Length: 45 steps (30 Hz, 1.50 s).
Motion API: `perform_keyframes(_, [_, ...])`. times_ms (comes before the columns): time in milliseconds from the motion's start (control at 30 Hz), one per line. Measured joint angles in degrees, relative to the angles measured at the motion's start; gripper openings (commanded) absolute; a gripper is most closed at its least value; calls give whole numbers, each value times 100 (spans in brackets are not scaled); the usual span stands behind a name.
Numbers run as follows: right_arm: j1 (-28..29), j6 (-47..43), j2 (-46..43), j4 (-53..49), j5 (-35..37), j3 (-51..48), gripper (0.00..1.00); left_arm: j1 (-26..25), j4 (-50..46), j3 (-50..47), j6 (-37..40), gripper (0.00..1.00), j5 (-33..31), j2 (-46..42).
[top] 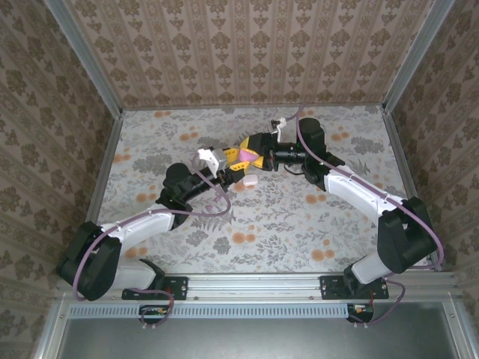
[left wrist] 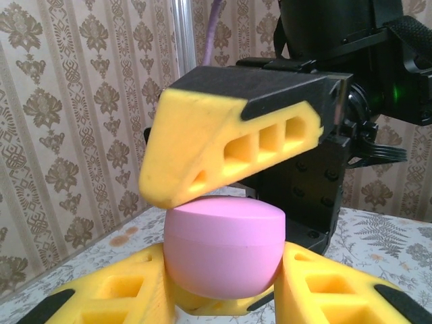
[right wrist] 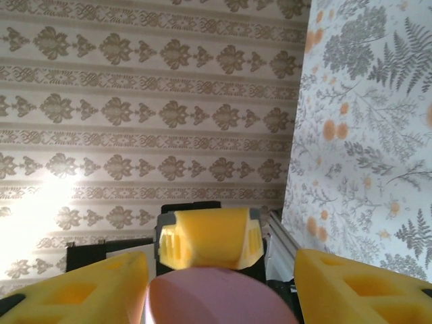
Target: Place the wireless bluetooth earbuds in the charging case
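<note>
Two robot arms meet over the middle of a floral-patterned tabletop [top: 299, 224]. The left gripper [left wrist: 223, 273] has its yellow jaws clenched on either side of the charging case [left wrist: 223, 250], a smooth pink rounded pod held between the two arms. The right gripper [right wrist: 219, 290] comes at the case from the opposite side. One yellow finger [left wrist: 223, 145] rests on the pod's top and the jaws straddle it, but whether they are squeezing it or merely around it cannot be told. A faint seam rings the case, and its lid looks shut. A small pale oval piece [top: 249, 180] lies on the tabletop just beside the grippers, too small to identify. On this showing the task is at an early stage: the case needs opening, and the wireless bluetooth earbuds have yet to be seated inside.
</note>
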Motion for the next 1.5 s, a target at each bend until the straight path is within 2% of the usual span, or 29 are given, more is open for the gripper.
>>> perform_keyframes(367, [-109,61,-190,249,-146,-254,54,-26,111,-26,0,37,-131,-4])
perform_keyframes(500, [-146,61,-238,251,-190,-291,54,-26,116,-26,0,37,-157,-4])
perform_keyframes(600, [-151,61,-258,295,-260,-306,50,-26,116,-26,0,37,-175,-4])
perform_keyframes(667, [-151,31,-280,299,-275,-326,42,-28,149,-26,0,37,-173,-4])
perform_keyframes(1033, [-184,-404,-420,-20,-249,-328,38,-31,85,-24,2,43,-83,-2])
perform_keyframes(1100, [-188,-511,-455,-129,-234,-326,32,-31,59,-24,2,43,-59,-2])
perform_keyframes(1367, [-192,-723,-476,-315,-201,-306,35,-42,-31,-24,7,39,-20,-2])
perform_keyframes(1500, [-195,-778,-476,-411,-184,-297,49,-42,-96,-24,22,35,-20,-2])
